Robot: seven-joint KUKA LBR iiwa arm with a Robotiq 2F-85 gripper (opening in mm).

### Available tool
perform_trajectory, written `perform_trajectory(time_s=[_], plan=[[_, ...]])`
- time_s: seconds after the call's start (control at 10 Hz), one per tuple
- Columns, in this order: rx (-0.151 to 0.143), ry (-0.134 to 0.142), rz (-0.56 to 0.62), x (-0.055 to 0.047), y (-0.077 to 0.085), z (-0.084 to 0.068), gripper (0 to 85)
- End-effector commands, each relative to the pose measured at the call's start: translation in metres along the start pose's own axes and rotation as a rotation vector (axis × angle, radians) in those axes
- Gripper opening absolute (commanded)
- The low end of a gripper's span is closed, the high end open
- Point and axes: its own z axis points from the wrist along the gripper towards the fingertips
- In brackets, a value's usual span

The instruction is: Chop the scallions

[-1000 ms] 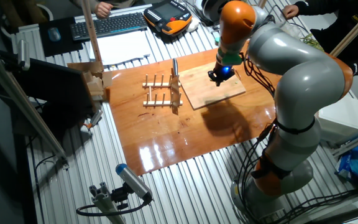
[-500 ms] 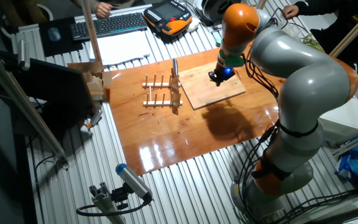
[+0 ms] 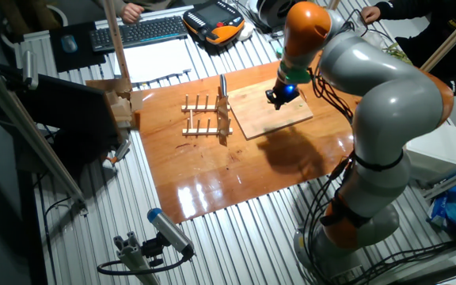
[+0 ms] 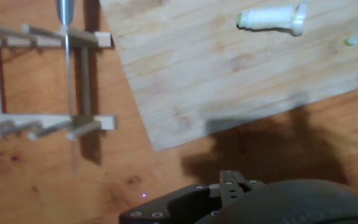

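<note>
Probably the pincer (image 3: pixel 279 96), whose opening I cannot tell, should first fetch the knife (image 4: pixel 65 37) left of the wooden board (image 4: pixel 229 68), then cut the scallions (image 4: pixel 271 19).

Arm w/ gripper (image 3: pixel 279 96) hangs over far part of wooden board (image 3: pixel 271 113), knife (image 3: pixel 222 85) upright in wooden rack (image 3: pixel 207 115) just left of board, keyboard (image 3: pixel 138 31) behind.
</note>
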Motion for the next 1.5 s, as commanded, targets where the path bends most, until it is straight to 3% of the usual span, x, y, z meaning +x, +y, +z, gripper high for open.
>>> perform_trajectory(time_s=[0.0,0.2,0.4,0.6,0.9,1.1,1.4], plan=[[0.003,0.0,0.018,0.001,0.016,-0.003,0.0],[-0.015,0.006,0.028,-0.001,0.035,0.0,0.0],[-0.022,0.009,0.05,-0.009,0.058,0.007,0.0],[-0.023,-0.02,0.067,-0.014,0.082,0.017,0.0],[-0.041,-0.006,0.07,-0.019,0.096,0.037,0.0],[-0.036,-0.02,0.081,-0.019,0.106,0.048,0.0],[-0.034,-0.019,0.066,-0.018,0.106,0.049,0.0]])
